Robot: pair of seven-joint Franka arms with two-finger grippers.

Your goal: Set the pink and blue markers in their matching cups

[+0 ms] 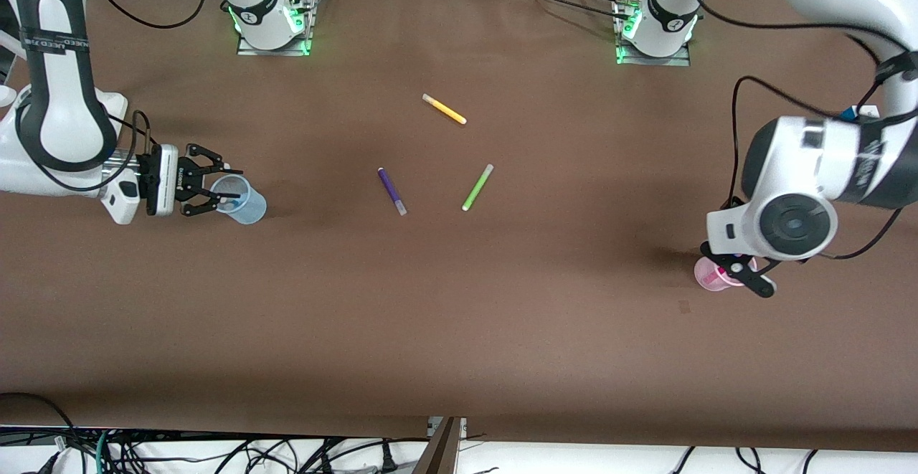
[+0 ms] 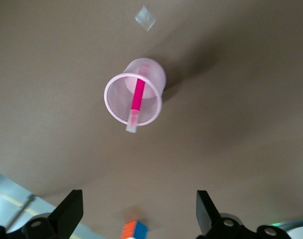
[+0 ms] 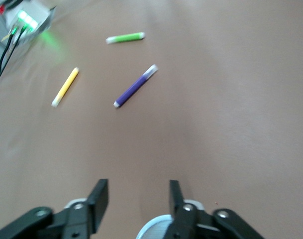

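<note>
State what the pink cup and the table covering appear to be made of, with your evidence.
Pink cup: probably thin translucent plastic; the pink marker inside shows through its wall. Table covering: seemingly matte brown cloth or paper, without glare.

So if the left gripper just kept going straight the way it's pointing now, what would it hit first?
Most likely the pink cup, with the pink marker standing in it. The open left gripper points down at the table, the cup slightly off its centre line, so one finger might graze the rim.

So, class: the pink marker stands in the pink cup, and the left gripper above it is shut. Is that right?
Not quite. The left gripper is open, its fingers spread wide in the left wrist view. The pink marker does stand in the pink cup.
</note>
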